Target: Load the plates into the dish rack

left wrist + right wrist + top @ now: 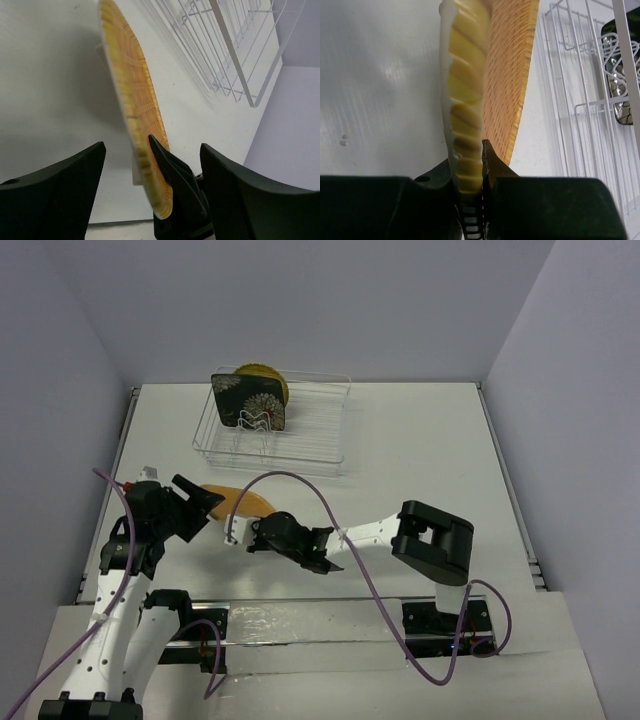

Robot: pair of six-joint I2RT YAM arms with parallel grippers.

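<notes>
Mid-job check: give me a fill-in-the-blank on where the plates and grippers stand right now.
1. The number of plates standing in the dish rack is ____.
2. The bamboo plate is clamped at its edge by the ____ arm's gripper.
3. The left gripper is ____, with one finger on each side of that plate.

Missing words: two; right; open

Left end effector (203, 503) gapes open; right end effector (238, 528) reaches left, pinched onto the bamboo plate (240, 502).
</notes>
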